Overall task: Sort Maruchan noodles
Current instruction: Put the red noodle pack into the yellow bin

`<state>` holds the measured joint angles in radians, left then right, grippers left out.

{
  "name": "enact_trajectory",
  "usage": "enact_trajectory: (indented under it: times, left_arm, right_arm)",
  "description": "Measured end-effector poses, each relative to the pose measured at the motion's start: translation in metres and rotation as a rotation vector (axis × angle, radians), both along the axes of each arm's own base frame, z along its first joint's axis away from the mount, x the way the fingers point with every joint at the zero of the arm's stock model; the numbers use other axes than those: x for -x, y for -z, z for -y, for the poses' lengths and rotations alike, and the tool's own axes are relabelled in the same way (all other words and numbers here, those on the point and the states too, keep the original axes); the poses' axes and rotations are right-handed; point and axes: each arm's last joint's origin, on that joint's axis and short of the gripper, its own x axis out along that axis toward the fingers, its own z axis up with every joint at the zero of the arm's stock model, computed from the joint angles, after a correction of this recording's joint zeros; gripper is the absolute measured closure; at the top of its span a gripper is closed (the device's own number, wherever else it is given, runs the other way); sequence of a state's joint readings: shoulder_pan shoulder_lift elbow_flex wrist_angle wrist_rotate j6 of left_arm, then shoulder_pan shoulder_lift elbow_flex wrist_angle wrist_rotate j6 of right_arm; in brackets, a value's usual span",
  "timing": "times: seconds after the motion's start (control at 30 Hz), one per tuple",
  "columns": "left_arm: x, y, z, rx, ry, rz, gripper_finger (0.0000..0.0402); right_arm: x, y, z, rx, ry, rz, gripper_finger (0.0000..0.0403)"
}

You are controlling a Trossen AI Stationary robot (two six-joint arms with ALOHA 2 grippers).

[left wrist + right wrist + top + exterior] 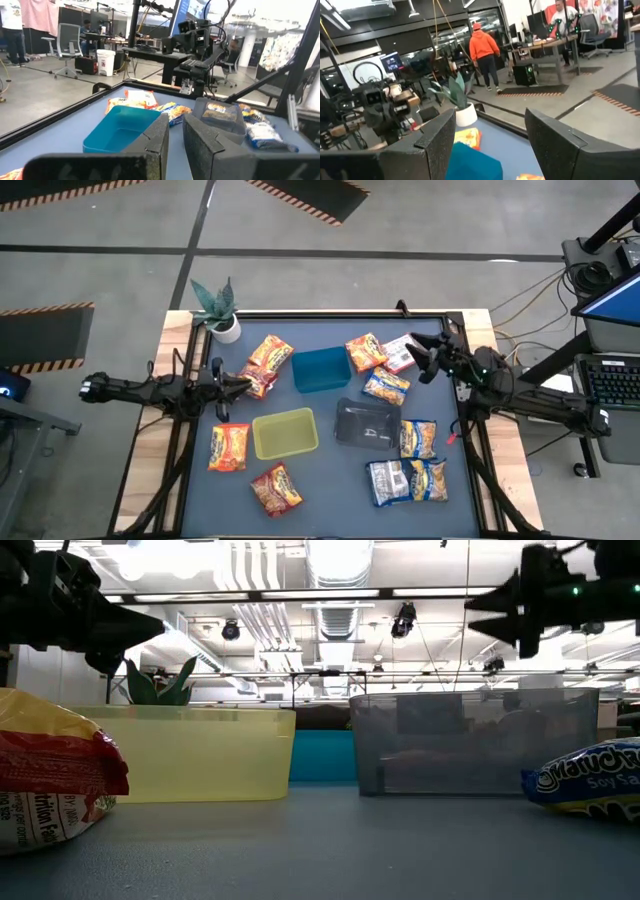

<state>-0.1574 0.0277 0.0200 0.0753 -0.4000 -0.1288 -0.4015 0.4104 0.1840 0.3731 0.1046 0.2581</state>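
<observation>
Your left gripper (243, 383) sits over the table's left side with its fingers (155, 142) nearly together, only a thin gap, nothing between them; it hovers raised, right by two orange packets (264, 365) lying near the potted plant (220, 310). Your right gripper (422, 358) is up over the table's far right area, fingers (437, 137) partly open and empty, above the pink-white packet (400, 352).

Out from the left gripper: the blue tray (321, 370) sits just right of those two orange packets, toward the back middle. The yellow-green tray (285, 433) is in front of it, left of centre. An orange packet (229, 447) lies just left of the yellow-green tray, and a red-orange packet (277, 488) lies in front of that tray near the front edge.

Out from the right gripper: one orange packet (366, 351) lies beside the pink-white one, right of the blue tray. A blue-and-yellow packet (386, 386) lies just in front of those. The dark tray (367, 424) sits right of centre; a blue-and-yellow packet (418, 438) lies just beside its right side. Two more packets (408, 480) lie side by side at the front right.

All three trays look empty; every packet lies on the table mat (330, 500). In the low view the yellow-green and dark trays stand side by side, with a packet at each edge of the picture.
</observation>
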Motion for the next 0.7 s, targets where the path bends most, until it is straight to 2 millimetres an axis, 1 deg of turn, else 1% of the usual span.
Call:
enact_trajectory:
  times: [0.07, 0.1, 0.17, 0.2, 0.23, 0.33, 0.47, 0.53, 0.6, 0.7]
  left_arm:
    - [0.0, 0.0, 0.0, 0.037, 0.002, 0.014, 0.0363]
    - [0.0, -0.001, 0.0, 0.086, 0.006, 0.034, 0.0363]
    - [0.0, -0.006, 0.0, 0.286, 0.035, 0.127, 0.0363]
    - [0.001, -0.009, 0.0, 0.36, 0.035, 0.184, 0.0363]
    - [0.001, -0.014, -0.001, 0.392, 0.015, 0.242, 0.0363]
    - [0.005, -0.029, -0.003, 0.384, -0.022, 0.401, 0.0363]
    - [0.008, -0.041, -0.004, 0.354, -0.023, 0.519, 0.0363]
    - [0.008, -0.044, -0.004, 0.358, -0.019, 0.548, 0.0363]
    - [0.006, -0.044, -0.004, 0.358, -0.017, 0.553, 0.0363]
    - [0.004, -0.047, -0.003, 0.364, 0.0, 0.573, 0.0363]
  right_arm:
    - [-0.005, -0.007, 0.002, -0.005, -0.001, -0.008, 0.0177]
    - [-0.008, -0.01, 0.003, -0.009, -0.003, -0.013, 0.0177]
    - [-0.013, -0.015, 0.005, -0.011, -0.007, -0.022, 0.0177]
    - [-0.016, -0.017, 0.005, -0.009, -0.01, -0.028, 0.0177]
    - [-0.02, -0.019, 0.007, -0.009, -0.012, -0.04, 0.0177]
    - [-0.032, -0.024, 0.011, -0.003, -0.012, -0.058, 0.0177]
    - [-0.051, -0.031, 0.019, 0.032, -0.01, -0.11, 0.0177]
    - [-0.06, -0.03, 0.023, 0.032, -0.011, -0.154, 0.0177]
    - [-0.068, -0.043, 0.026, 0.06, -0.008, -0.127, 0.0177]
    - [-0.079, -0.047, 0.031, 0.076, -0.008, -0.157, 0.0177]
